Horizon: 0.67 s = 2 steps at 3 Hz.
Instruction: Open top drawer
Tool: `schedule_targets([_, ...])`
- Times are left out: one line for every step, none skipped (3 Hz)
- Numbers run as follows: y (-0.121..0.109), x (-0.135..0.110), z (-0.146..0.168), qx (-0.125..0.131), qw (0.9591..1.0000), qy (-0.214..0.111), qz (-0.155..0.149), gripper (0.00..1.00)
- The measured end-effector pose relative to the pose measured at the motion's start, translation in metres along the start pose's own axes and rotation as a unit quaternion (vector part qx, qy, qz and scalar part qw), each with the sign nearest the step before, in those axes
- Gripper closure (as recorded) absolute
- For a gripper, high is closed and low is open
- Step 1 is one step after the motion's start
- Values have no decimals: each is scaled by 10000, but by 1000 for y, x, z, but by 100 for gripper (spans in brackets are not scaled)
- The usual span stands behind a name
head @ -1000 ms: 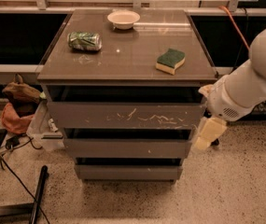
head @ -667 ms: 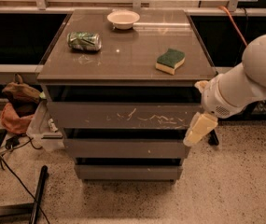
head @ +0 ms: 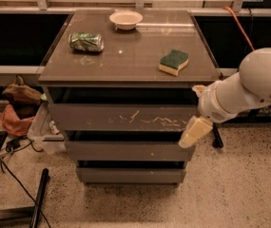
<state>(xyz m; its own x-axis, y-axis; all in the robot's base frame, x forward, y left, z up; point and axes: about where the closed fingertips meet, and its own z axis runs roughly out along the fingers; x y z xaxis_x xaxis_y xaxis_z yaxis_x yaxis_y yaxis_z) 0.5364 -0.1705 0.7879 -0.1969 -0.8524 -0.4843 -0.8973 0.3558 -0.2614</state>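
The top drawer (head: 125, 118) is the wide grey-brown front panel just under the cabinet top, with whitish scratches across its face. It sits flush with the cabinet. My gripper (head: 194, 133) hangs from the white arm at the right, its cream fingers pointing down and left at the drawer's lower right corner, over the gap above the middle drawer.
On the cabinet top (head: 125, 56) lie a crushed green can (head: 86, 41), a white bowl (head: 126, 19) and a green-and-yellow sponge (head: 174, 62). Two shorter drawers (head: 125, 151) sit below. A bag (head: 18, 108), cables and a black pole (head: 37, 194) lie on the floor at left.
My arm and gripper have moved left, from beside the cabinet's right edge to the top drawer's lower right corner. The drawer has not moved.
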Motion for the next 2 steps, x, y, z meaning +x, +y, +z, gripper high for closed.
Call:
schedule_targets([-14, -12, 53, 92, 9989, -455, -64, 0])
schedule_targets([-23, -20, 97, 1, 9973, -727, -141, 0])
